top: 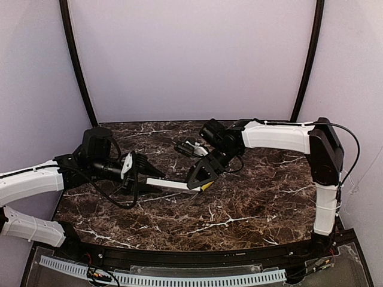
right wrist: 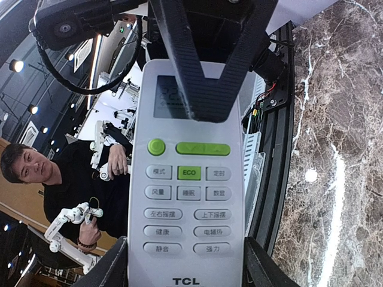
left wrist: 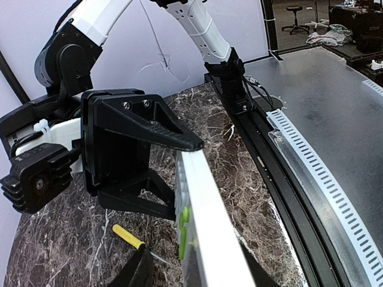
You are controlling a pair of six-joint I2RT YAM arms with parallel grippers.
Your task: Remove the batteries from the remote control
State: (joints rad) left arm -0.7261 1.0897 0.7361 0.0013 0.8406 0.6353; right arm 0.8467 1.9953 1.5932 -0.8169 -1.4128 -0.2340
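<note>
White remote [top: 170, 185] at mid-frame, lifted off the marble [top: 239, 209], a claw at each end: left claw [top: 140, 178] closing on the left end, right claw [top: 198, 182] closed on the right. Shows only its button face; back hidden. No batteries in sight, so probably nothing unloaded yet: both left to extract.

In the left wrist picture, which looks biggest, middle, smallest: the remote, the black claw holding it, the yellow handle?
Largest: right gripper and remote control, too close to rank; the remote is edge-on, cropped and nearer the camera.
Smallest: yellow handle.
</note>
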